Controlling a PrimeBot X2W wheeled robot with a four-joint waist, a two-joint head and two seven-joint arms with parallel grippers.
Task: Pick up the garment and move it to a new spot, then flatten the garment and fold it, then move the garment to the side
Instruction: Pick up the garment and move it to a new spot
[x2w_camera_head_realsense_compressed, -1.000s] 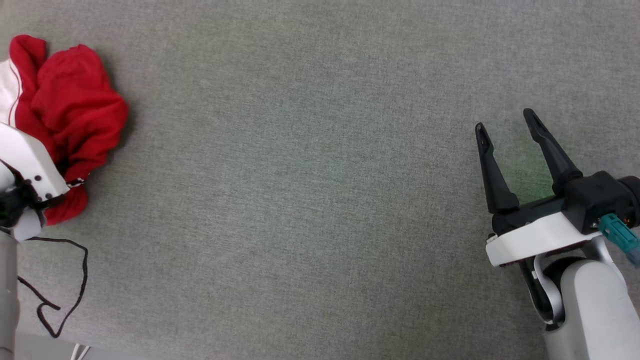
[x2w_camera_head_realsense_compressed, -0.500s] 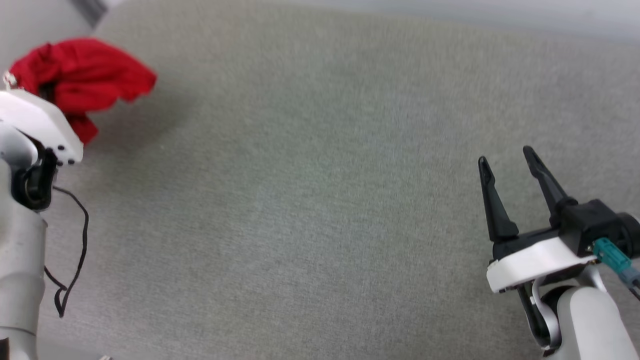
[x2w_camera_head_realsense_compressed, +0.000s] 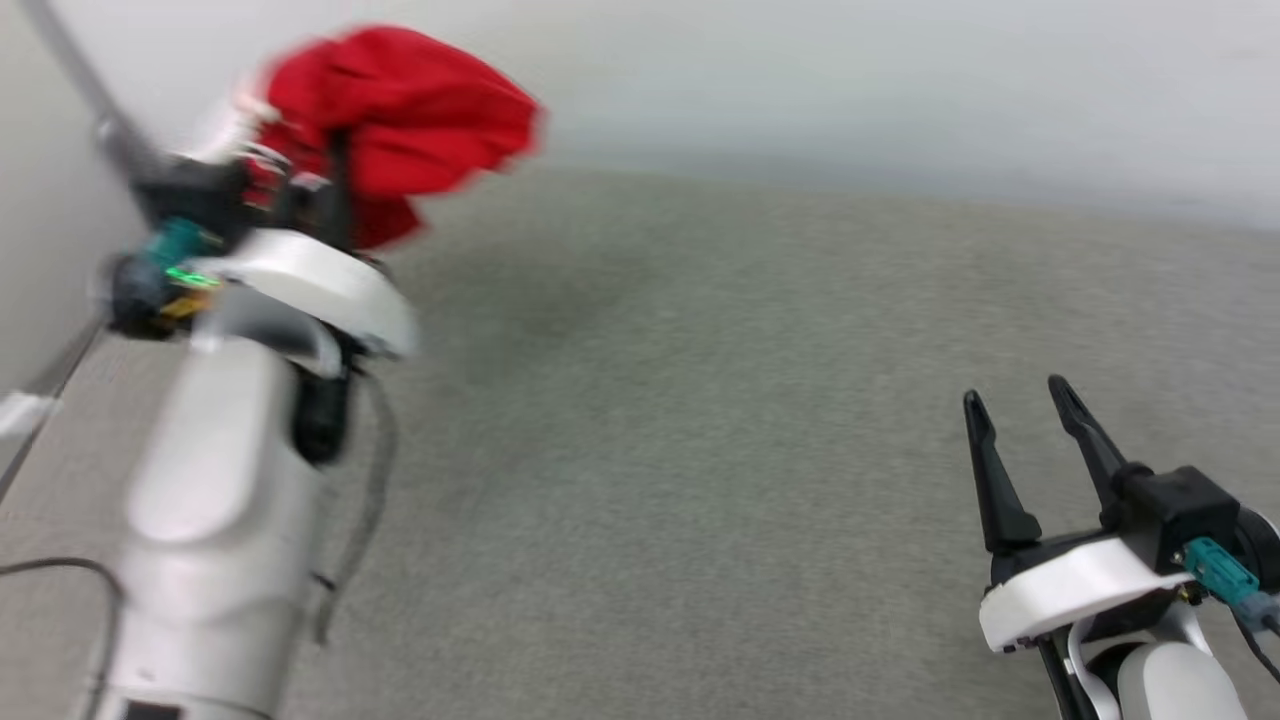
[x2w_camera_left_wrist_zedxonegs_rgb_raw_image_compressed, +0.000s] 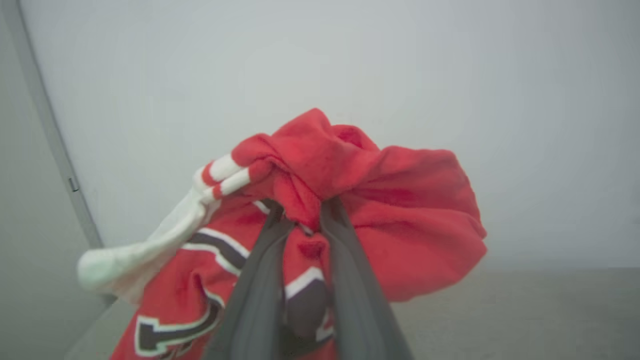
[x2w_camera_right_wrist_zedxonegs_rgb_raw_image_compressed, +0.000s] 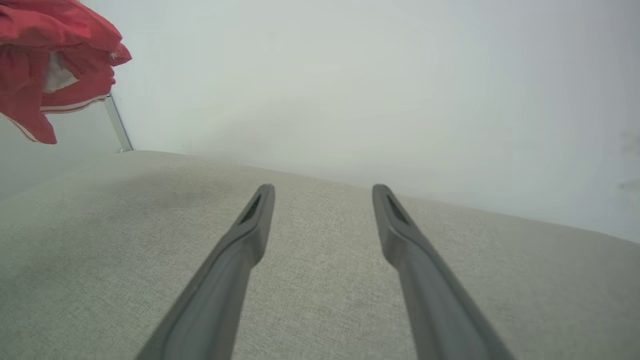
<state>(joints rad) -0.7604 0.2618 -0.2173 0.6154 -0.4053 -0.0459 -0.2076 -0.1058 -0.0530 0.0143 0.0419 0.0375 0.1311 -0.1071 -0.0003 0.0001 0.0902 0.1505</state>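
The garment (x2w_camera_head_realsense_compressed: 400, 110) is a bunched red shirt with a white sleeve and striped trim, hanging in the air above the grey cloth surface at the upper left of the head view. My left gripper (x2w_camera_left_wrist_zedxonegs_rgb_raw_image_compressed: 302, 217) is shut on a fold of the garment (x2w_camera_left_wrist_zedxonegs_rgb_raw_image_compressed: 380, 200), its two fingers pinching red fabric between them. In the right wrist view the garment (x2w_camera_right_wrist_zedxonegs_rgb_raw_image_compressed: 50, 60) hangs at the top left. My right gripper (x2w_camera_head_realsense_compressed: 1015, 405) stands open low at the right, above the surface, nothing between its fingers (x2w_camera_right_wrist_zedxonegs_rgb_raw_image_compressed: 250, 225).
A grey fabric-covered table (x2w_camera_head_realsense_compressed: 700, 450) spreads under both arms. A pale wall (x2w_camera_head_realsense_compressed: 850, 80) rises behind its far edge. A metal strip (x2w_camera_right_wrist_zedxonegs_rgb_raw_image_compressed: 117, 125) runs up the wall's left corner. A dark cable (x2w_camera_head_realsense_compressed: 370, 500) hangs beside my left forearm.
My left gripper has lifted the garment off the table and carried it up and rightwards. The head camera has tilted up, bringing the wall into view. The right gripper stays open.
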